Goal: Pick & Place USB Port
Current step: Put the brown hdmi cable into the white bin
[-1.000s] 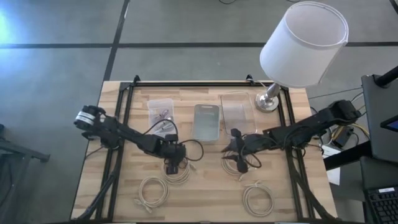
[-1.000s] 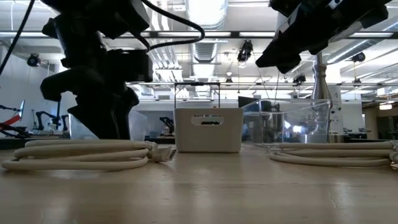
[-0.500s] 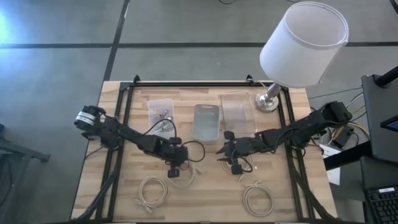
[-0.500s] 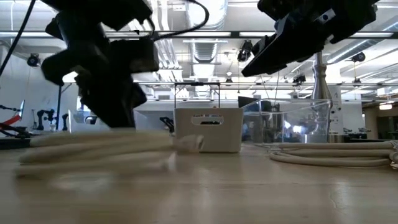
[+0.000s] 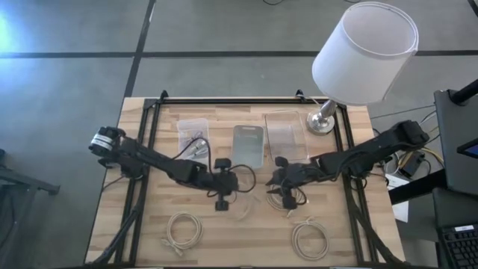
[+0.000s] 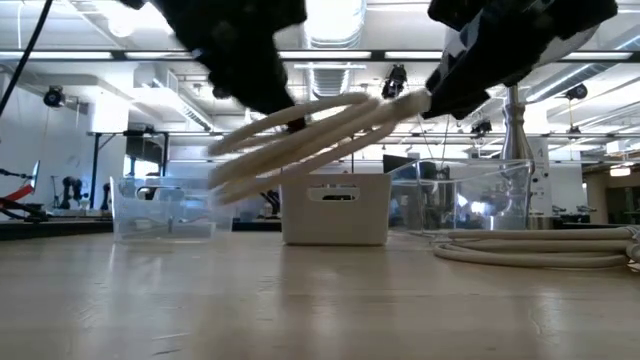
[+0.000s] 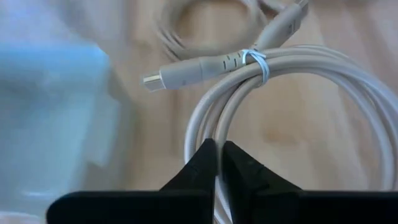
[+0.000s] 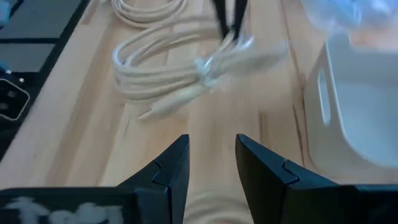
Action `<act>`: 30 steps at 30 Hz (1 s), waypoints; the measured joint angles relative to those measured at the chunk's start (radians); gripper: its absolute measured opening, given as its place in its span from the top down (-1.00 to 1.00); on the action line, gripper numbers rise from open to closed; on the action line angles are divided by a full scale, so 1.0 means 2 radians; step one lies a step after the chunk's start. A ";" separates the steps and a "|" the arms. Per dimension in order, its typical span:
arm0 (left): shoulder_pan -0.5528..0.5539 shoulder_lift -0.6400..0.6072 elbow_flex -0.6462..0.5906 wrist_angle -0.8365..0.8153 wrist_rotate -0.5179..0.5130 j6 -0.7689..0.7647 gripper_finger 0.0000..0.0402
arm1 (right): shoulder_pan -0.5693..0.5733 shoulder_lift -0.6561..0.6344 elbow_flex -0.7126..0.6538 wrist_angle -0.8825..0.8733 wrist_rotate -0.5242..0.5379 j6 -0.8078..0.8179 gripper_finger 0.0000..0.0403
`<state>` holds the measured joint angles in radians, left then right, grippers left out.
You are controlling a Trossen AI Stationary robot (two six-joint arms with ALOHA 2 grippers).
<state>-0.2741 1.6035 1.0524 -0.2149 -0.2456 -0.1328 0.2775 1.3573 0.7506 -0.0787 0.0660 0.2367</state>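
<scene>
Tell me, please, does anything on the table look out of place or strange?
Only one thing: the left gripper, jaws shut, holds a coiled white cable tilted in the air, off the table. The other coils lie flat.

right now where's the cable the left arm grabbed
In the low view the cable hangs off the table in the left gripper, in front of the white bin, near mid-table.
</scene>
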 joint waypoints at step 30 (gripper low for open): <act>0.184 0.002 0.071 0.004 -0.198 0.111 0.87 | 0.009 0.000 -0.007 -0.105 -0.011 0.050 0.39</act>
<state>0.0939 1.6070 1.1954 -0.2071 -0.6407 0.0897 0.2955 1.3571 0.7364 -0.2885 0.0441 0.3374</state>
